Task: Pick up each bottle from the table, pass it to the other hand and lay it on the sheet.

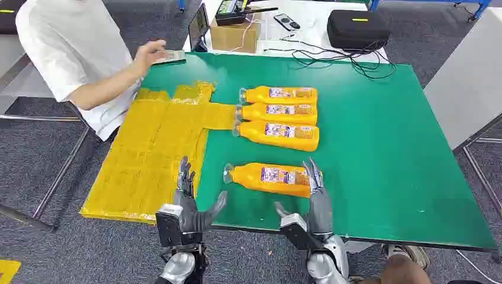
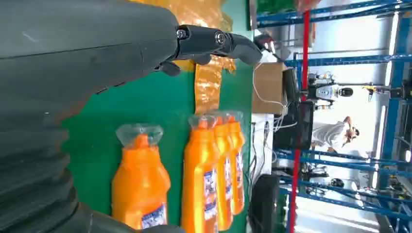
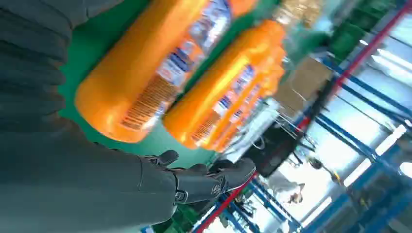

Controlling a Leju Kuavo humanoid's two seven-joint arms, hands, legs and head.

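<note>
Right now four orange bottles lay flat on the green worktop [image 1: 385, 148], long axes running left-right across the head view, clear caps toward the left, bases toward the right. Three sat in a tight stack in the upper centre of the frame: top bottle [image 1: 278, 94], middle bottle [image 1: 277, 112], lower bottle [image 1: 277, 135], side by side and apparently touching. The fourth, the near bottle [image 1: 269, 177], lay apart from them lower in the frame, slightly tilted, cap a bit higher than base. Its base end was partly covered by the right hand [image 1: 314, 198], whose fingers [image 1: 312, 174] were spread and raised beside that end; contact hard to call, nothing gripped. Right wrist view was blurred, showing bottle bases close up and dark fingers apart with nothing in them. The left hand [image 1: 188, 204] sat at the lower centre-left, thumb out, fingers apart and empty, over the edge where the yellow sheet [image 1: 148, 154] met the green. The sheet, crinkled, covered the left part of the worktop and reached up to the caps of the stack. A person in white [image 1: 71, 53] was at upper left, a hand [image 1: 151, 54] on a small flat object, hard to make out.
</note>
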